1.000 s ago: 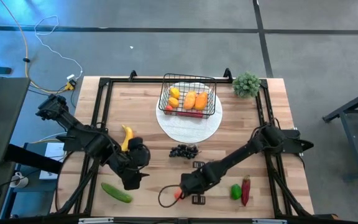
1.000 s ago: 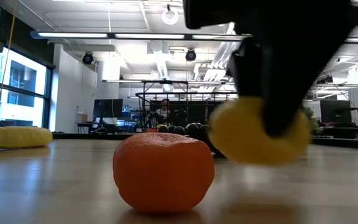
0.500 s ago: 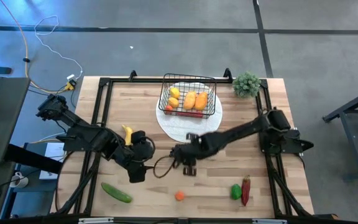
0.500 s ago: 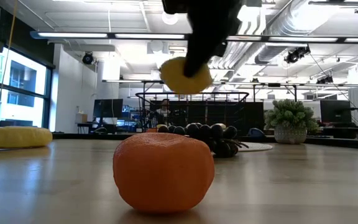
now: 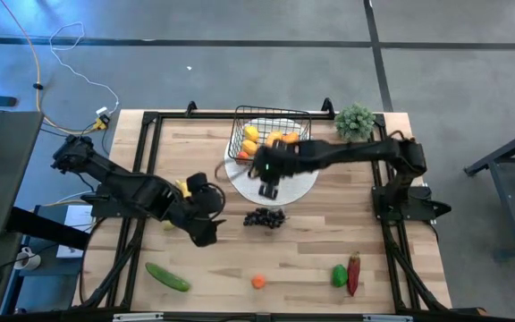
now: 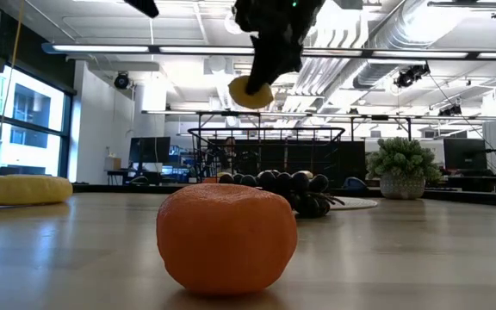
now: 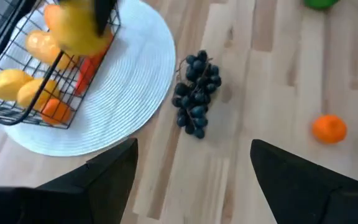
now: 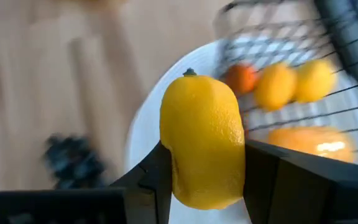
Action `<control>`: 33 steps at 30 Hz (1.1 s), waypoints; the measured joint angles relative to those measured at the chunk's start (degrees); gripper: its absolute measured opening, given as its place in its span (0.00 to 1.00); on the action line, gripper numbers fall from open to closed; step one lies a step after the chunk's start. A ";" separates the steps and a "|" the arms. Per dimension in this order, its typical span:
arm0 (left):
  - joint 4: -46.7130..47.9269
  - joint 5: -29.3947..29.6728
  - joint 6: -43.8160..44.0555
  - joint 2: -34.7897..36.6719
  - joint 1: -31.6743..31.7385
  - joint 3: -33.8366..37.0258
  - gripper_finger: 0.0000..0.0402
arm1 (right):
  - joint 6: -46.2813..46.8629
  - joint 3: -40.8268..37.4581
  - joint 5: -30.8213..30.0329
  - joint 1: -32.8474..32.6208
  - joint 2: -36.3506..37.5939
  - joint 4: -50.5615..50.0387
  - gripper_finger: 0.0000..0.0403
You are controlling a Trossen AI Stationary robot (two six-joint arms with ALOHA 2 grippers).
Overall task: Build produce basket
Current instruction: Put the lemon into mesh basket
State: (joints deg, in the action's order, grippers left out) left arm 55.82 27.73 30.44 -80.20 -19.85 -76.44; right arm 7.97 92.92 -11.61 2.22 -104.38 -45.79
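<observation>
Basket (image 5: 270, 143), one, black wire, sits on the round white plate (image 5: 284, 183) at the table's far middle, holding several yellow and orange fruits. Right gripper (image 5: 259, 166), above the basket's near-left corner, is clenched on one lemon (image 8: 202, 148); left gripper (image 5: 206, 222) hangs released beside one banana (image 5: 183, 188). Loose on the wood: one cucumber (image 5: 167, 276), one grape bunch (image 5: 264, 217), one pepper (image 5: 339, 275), one chili (image 5: 354, 272), one orange (image 5: 258, 281).

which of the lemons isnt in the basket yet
The lemon clamped in the right gripper, held up over the white plate beside the basket. The other lemons already lie inside it.
</observation>
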 joint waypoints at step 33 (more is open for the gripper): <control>-5.27 5.02 -28.79 0.04 23.91 -0.02 0.75 | 27.94 -0.04 1.04 18.81 -12.00 14.93 0.32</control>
State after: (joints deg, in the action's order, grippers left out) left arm 50.56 32.74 1.65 -80.16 4.06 -76.47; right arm 35.91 92.88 -10.57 21.04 -116.38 -30.86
